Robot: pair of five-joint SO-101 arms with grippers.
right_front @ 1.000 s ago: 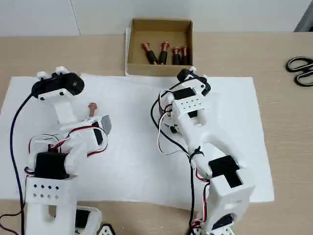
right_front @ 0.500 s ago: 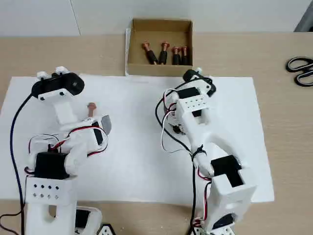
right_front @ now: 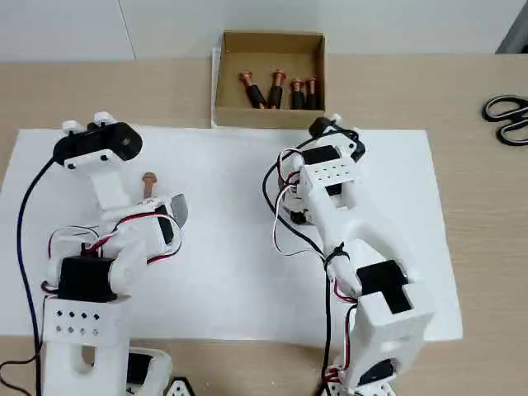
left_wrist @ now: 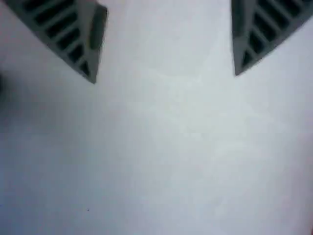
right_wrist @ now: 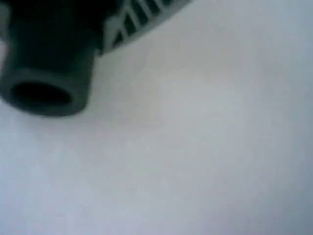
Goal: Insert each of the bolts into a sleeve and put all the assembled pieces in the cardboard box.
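A copper bolt point(right_front: 148, 183) lies on the white paper beside my left arm, just off my left gripper point(right_front: 175, 211). In the left wrist view that gripper point(left_wrist: 165, 76) is open, its two grey fingers point(left_wrist: 73, 34) spread over bare paper with nothing between them. My right gripper point(right_wrist: 83, 29) is shut on a black sleeve point(right_wrist: 46, 73), whose hollow end faces the camera just above the paper. The right arm point(right_front: 330, 177) stands in front of the cardboard box point(right_front: 223, 82) and covers its own gripper from above. Several assembled pieces point(right_front: 279, 89) lie in the box.
The white paper sheet point(right_front: 223, 272) covers the middle of the wooden table. Black scissors point(right_front: 507, 115) lie at the right edge. Loose wires point(right_front: 280, 235) hang beside the right arm.
The right arm has shifted a little right and toward the box. The bolt beside the left arm has moved slightly left. The left arm has stayed put.
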